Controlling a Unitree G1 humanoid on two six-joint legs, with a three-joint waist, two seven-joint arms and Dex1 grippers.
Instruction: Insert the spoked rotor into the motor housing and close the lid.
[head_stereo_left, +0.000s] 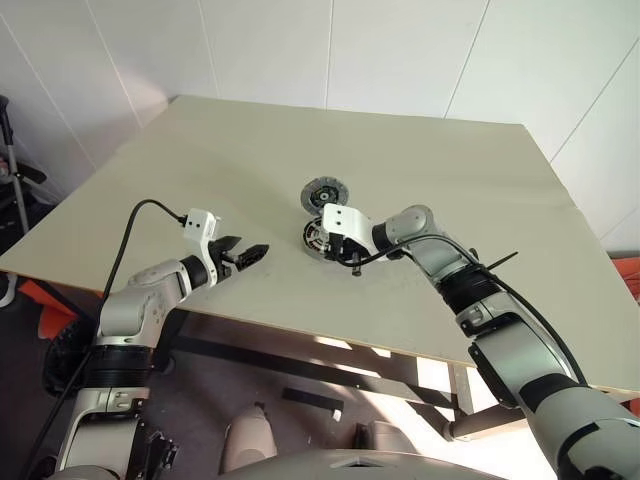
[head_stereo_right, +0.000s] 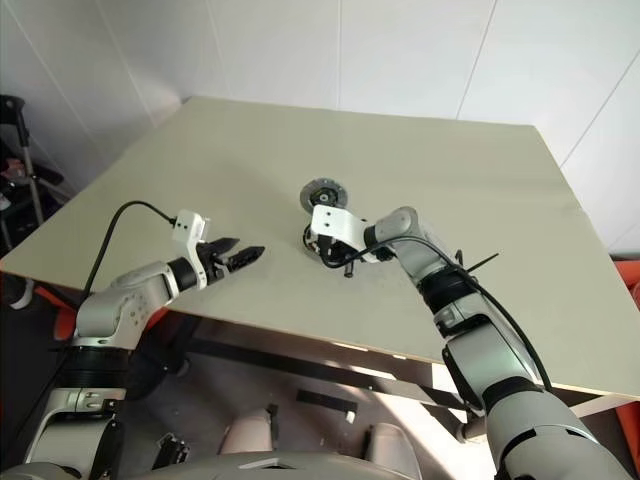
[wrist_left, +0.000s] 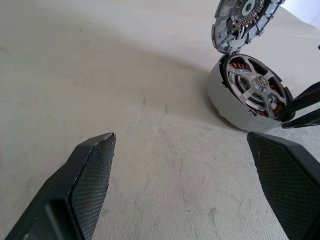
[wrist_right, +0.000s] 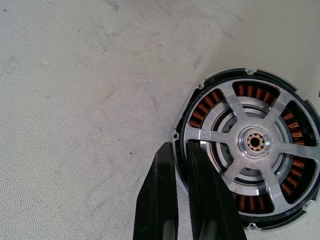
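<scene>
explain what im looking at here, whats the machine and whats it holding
It's a humanoid robot with two arms, each ending in a two-fingered black hand. The two wide pictures come from cameras in its head, looking down over a pale table. The two close-ups come from a camera on each wrist, looking along that hand's fingers.

Two round motor parts lie on the table. The grey finned disc is the lid. Next to it is a shiny spoked rotor in the motor housing, with copper coils showing through its gaps.

The right hand is pinched shut on the housing's rim. The left hand is open and holds nothing.
</scene>
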